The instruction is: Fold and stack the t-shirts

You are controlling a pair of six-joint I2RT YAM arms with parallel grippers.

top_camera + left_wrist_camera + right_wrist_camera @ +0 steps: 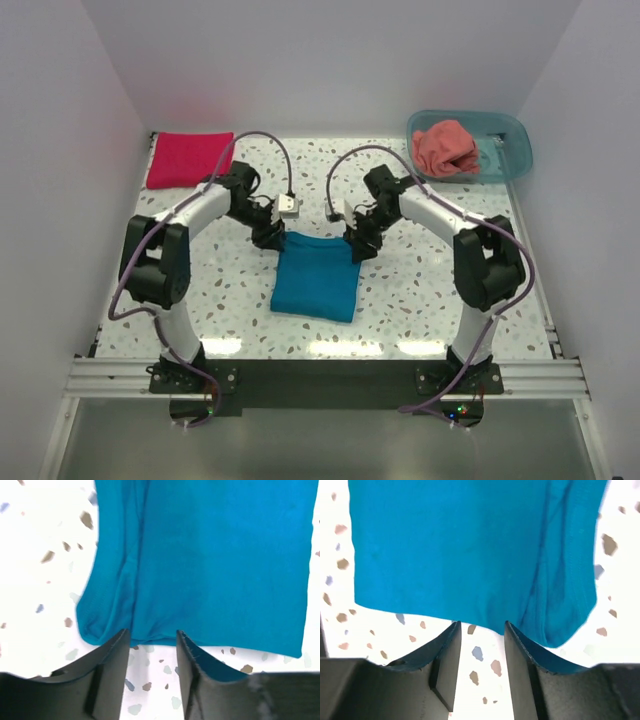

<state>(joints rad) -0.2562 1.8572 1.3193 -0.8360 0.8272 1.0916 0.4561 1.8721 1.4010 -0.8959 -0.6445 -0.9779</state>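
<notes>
A teal-blue t-shirt (316,275) lies folded into a rectangle at the table's middle; it fills the left wrist view (210,560) and the right wrist view (460,545). My left gripper (270,238) is open and empty at the shirt's far left corner, its tips just off the cloth's edge (152,635). My right gripper (358,245) is open and empty at the far right corner (482,626). A crimson-magenta t-shirt (188,158) lies folded at the far left. A salmon-coral t-shirt (447,147) lies crumpled in the tub.
A translucent teal plastic tub (506,160) stands at the far right corner. White walls close in the speckled table (420,290) on three sides. Purple cables loop over both arms.
</notes>
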